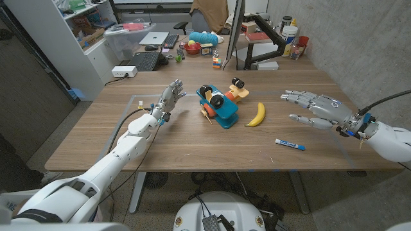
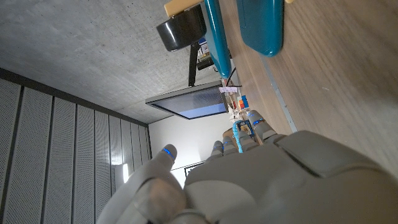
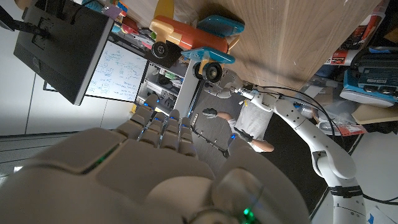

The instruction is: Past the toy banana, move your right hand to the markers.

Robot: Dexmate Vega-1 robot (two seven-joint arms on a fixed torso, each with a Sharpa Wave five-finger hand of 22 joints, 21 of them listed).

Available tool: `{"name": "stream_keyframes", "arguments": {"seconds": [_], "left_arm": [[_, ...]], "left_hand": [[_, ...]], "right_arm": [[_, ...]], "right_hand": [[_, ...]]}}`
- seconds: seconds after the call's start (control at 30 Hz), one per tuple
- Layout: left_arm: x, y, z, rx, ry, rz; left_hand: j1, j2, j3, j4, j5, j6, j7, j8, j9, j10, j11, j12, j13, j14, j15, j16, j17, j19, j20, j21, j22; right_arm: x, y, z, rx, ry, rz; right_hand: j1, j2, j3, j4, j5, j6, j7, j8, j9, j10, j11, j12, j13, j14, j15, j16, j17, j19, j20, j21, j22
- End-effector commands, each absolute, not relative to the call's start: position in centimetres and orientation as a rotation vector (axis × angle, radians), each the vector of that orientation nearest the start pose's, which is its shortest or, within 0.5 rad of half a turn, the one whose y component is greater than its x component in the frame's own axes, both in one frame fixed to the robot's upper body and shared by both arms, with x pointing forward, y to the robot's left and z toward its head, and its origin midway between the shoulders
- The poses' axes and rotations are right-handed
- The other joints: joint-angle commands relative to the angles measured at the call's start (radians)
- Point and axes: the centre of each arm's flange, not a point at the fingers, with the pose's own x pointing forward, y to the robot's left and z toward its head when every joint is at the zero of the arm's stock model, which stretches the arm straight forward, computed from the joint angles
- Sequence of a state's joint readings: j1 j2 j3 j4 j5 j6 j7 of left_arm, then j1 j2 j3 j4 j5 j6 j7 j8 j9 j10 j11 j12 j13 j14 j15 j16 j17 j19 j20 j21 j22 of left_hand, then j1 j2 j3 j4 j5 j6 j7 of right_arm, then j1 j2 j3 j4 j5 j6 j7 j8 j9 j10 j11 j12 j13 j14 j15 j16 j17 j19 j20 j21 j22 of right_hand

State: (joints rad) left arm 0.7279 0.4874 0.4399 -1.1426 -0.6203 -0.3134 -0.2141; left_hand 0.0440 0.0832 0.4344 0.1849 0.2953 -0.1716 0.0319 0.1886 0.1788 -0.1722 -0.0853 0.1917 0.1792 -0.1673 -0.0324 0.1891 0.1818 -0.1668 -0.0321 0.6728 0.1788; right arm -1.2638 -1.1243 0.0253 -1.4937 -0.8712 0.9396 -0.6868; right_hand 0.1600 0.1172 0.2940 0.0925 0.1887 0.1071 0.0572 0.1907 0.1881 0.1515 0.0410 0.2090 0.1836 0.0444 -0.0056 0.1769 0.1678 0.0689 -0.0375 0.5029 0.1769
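Right hand (image 1: 316, 108) above the table's right side, fingers spread apart and pointing toward the table's middle, nothing held. Same hand seen from behind in the right wrist view (image 3: 155, 168), fingers apart, empty.

Left hand (image 1: 166, 102) above the table's left side, held edge-on, fingers loosely apart and reaching away from the robot; nothing held.

Toy banana (image 1: 256, 115) on the wooden table (image 1: 192, 151), just beside the blue toy plane (image 1: 220, 104), between that toy and the right hand. Long axis roughly front to back, slightly curved.

One marker (image 1: 289, 144) only, white with blue ends, flat on the table nearer the robot than the banana. Long axis nearly crosswise to the robot, slightly slanted. No second marker identifiable.

Key relation: marker nearer the robot than the right fingertips (image 1: 290, 96) and about level with them sideways; banana further toward the middle than both. Right hand plainly the nearer hand; left hand well apart, beyond the toy plane.

Judgement: task barely begun. Coming move calls for a pull back toward the robot and down. Route "past the banana" uncertain, since the marker already lies closer to the hand than the banana does. Risk: knocking the marker, likely to roll.
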Motion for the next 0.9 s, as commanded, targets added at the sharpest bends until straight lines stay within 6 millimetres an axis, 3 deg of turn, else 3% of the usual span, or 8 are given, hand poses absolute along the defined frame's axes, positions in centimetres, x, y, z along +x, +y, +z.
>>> {"name": "stream_keyframes", "arguments": {"seconds": [0.03, 0.9], "left_arm": [[67.4, 26.9, -2.3, 0.07, -0.569, -0.365], [67.6, 27.2, -2.3, 0.069, -0.571, -0.364]], "left_hand": [[-0.013, 0.091, 0.007, 0.001, -0.002, -0.142, -0.008, 0.005, 0.005, -0.056, 0.0, 0.002, 0.003, -0.037, -0.011, 0.006, 0.003, -0.064, -0.065, -0.003, 0.004], [-0.013, 0.091, 0.007, 0.0, -0.003, -0.137, -0.01, 0.007, 0.005, -0.054, -0.002, 0.003, 0.003, -0.034, -0.012, 0.006, 0.003, -0.061, -0.058, -0.007, 0.004]], "right_arm": [[46.2, -40.1, -3.0, -1.615, -1.288, 0.181], [46.4, -39.1, -3.7, -1.657, -1.291, 0.195]], "right_hand": [[0.016, -0.005, 0.002, -0.011, 0.007, -0.003, 0.001, 0.003, 0.005, 0.002, -0.002, 0.0, 0.003, 0.005, 0.0, 0.001, -0.001, 0.01, -0.041, -0.004, -0.001], [0.043, -0.001, 0.011, -0.032, 0.008, -0.002, -0.003, 0.004, 0.005, 0.006, -0.007, 0.002, 0.003, 0.014, -0.006, 0.003, -0.002, 0.025, -0.045, -0.011, -0.001]]}}
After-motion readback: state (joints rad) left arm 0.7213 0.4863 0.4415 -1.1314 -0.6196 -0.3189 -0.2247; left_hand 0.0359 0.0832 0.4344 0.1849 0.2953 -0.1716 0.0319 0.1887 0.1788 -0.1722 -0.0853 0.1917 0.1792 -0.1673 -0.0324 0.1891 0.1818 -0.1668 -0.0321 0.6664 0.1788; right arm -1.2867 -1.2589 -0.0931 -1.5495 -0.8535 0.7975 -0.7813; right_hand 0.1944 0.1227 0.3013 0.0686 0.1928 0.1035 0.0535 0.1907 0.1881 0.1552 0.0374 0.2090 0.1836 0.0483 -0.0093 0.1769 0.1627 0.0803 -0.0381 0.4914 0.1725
